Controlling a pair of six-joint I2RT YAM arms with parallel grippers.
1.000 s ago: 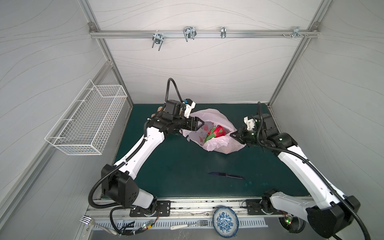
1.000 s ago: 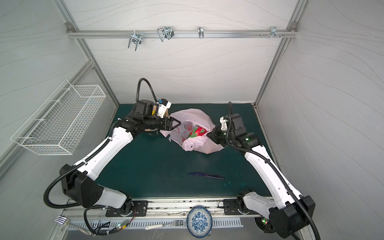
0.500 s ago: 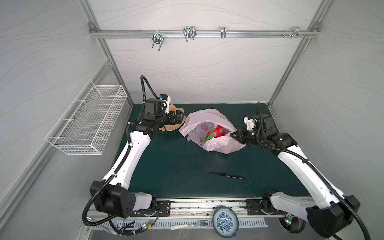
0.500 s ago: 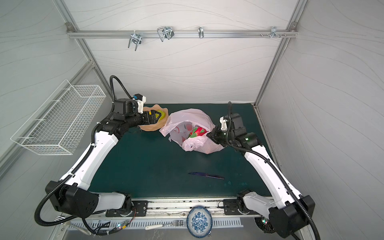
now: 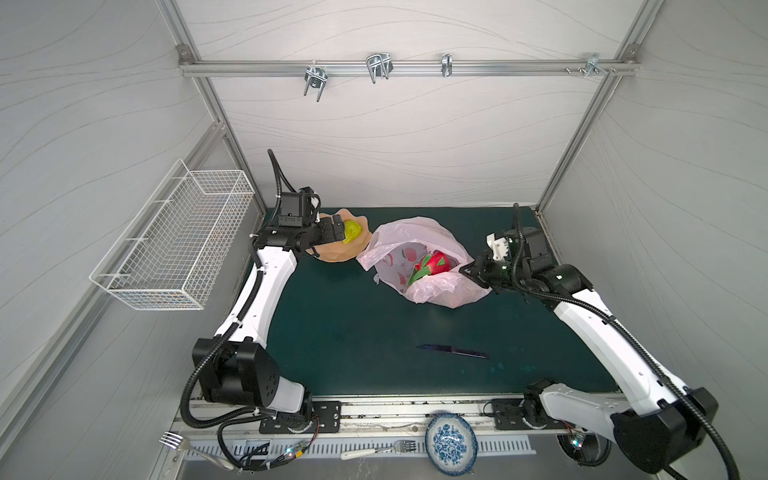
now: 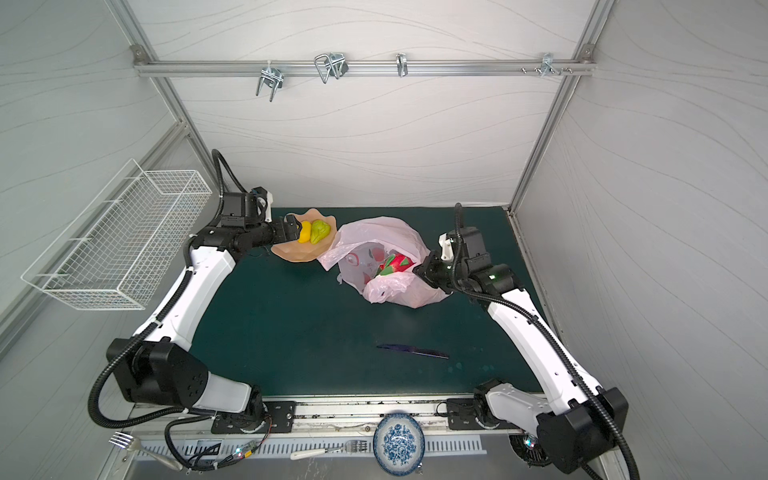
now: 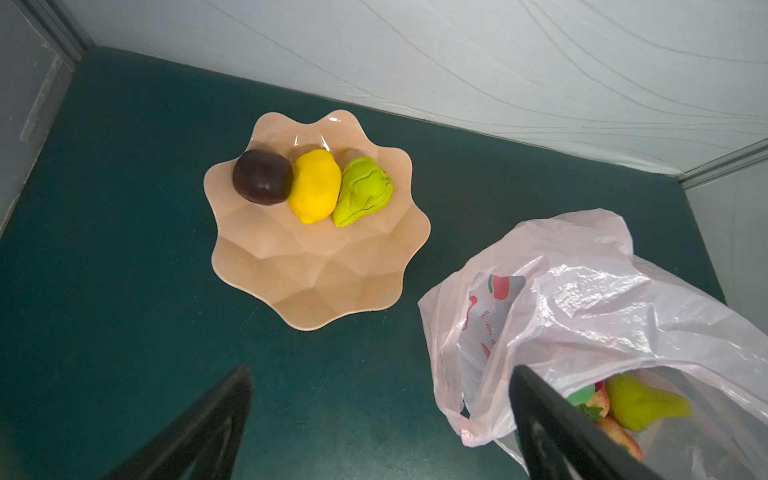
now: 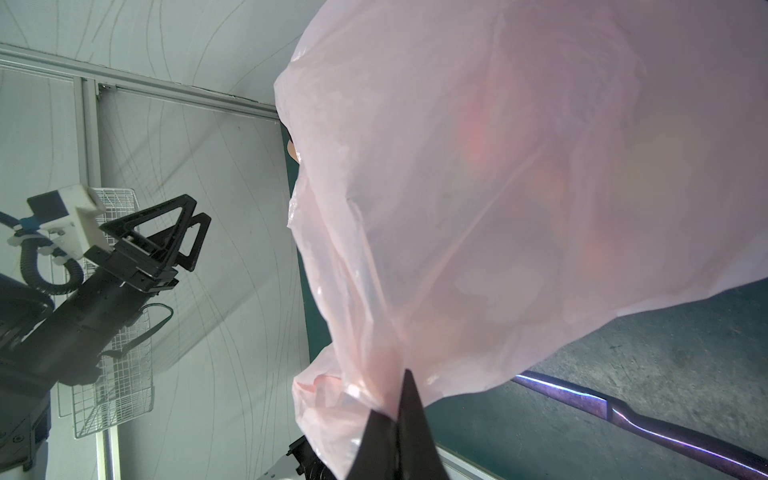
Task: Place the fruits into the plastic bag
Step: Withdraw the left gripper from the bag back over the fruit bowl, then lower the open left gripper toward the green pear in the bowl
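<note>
The peach scalloped bowl holds three fruits: a dark brown round one, a yellow lemon and a green pear. My left gripper hangs open and empty over the bowl's left side. The pale pink plastic bag lies to the bowl's right with its mouth open. Inside it show a red-green dragon fruit, another green pear and a red apple. My right gripper is shut on the bag's rim, holding it up.
A dark knife lies on the green mat in front of the bag. A white wire basket hangs on the left wall. A blue patterned plate and forks sit below the mat's front edge.
My left gripper has left the bag's mouth and swung left to the bowl, its jaws opening wider. The right arm and the bag have stayed put.
</note>
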